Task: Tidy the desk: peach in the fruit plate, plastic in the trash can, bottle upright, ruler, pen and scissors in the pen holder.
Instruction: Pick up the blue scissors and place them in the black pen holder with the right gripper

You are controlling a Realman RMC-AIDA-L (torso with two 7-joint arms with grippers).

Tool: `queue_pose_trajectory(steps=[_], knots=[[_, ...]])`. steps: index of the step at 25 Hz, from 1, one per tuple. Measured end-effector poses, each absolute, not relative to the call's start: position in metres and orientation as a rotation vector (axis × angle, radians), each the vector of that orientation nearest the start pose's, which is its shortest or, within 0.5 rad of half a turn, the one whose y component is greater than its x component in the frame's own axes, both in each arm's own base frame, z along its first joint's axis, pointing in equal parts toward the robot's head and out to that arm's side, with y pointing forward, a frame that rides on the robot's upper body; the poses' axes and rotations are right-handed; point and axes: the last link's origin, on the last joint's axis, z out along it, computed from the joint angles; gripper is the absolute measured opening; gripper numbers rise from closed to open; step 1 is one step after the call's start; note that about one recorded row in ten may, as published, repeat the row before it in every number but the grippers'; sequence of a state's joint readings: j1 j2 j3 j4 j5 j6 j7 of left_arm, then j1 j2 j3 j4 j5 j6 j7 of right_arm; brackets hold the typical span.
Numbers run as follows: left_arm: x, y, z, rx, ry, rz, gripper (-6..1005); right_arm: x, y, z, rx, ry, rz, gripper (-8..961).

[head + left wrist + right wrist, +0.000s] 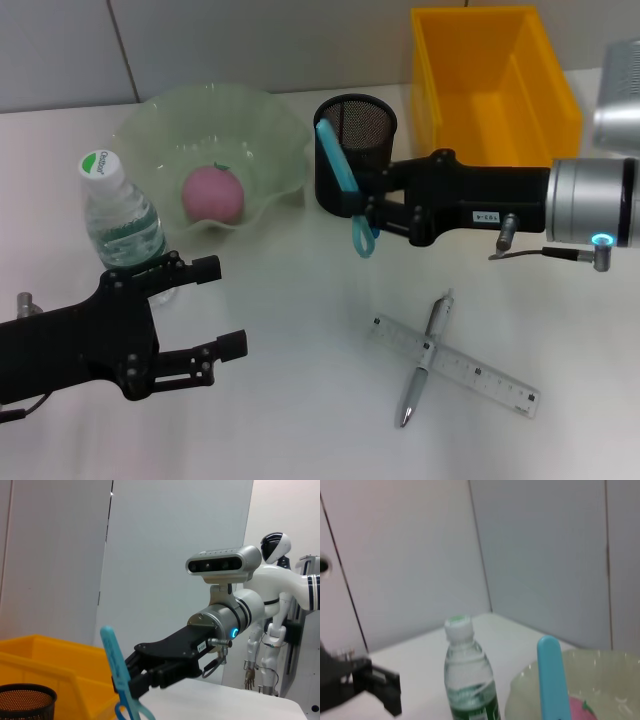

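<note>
Blue-handled scissors (345,190) are pinched in your right hand (368,212), tilted, their upper end up in the air in front of the mesh holder (357,140) and the loop end hanging just beside its wall, off the worktop (300,420). To seat them well, I'd lift until the low end clears the rim, bring them nearer upright over the holder's mouth, then lower before letting go; releasing at this tilt risks them tipping out or nudging the holder.

Your right arm reaches in level from the side away from the bowl (215,160), its hand closed on the scissors at the holder's front. Left hand (225,310) waits with fingers spread wide, near the upright bottle (122,222), well apart from the holder. Pen (425,360) and ruler (455,365) lie crossed in front of the holder; the peach (213,193) sits in the bowl.
</note>
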State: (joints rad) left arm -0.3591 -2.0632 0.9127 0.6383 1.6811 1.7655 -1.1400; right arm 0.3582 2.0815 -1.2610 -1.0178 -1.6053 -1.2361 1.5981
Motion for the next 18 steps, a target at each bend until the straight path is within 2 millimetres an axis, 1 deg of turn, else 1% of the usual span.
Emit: queue_pose_trajectory(steps=[2,4,7,13,18], knots=[[-0.260,0.270,0.000,-2.768,-0.332,-1.035,862,0.210,0.339,-0.003,-2.594,0.574,0.783,236],[-0.260,0.270,0.000,-2.768,-0.331,-1.035,862,0.212,0.338,-0.001,-2.579,0.586,0.799,236],[-0.260,0.269,-0.001,-2.767,-0.327,-1.037,862,0.220,0.337,0.007,-2.534,0.631,0.843,236],[-0.260,0.269,-0.002,-2.764,-0.327,-1.037,862,0.223,0.337,0.008,-2.524,0.648,0.851,236],[-0.258,0.270,-0.003,-2.755,-0.328,-1.047,861,0.225,0.337,0.005,-2.534,0.602,0.832,236]])
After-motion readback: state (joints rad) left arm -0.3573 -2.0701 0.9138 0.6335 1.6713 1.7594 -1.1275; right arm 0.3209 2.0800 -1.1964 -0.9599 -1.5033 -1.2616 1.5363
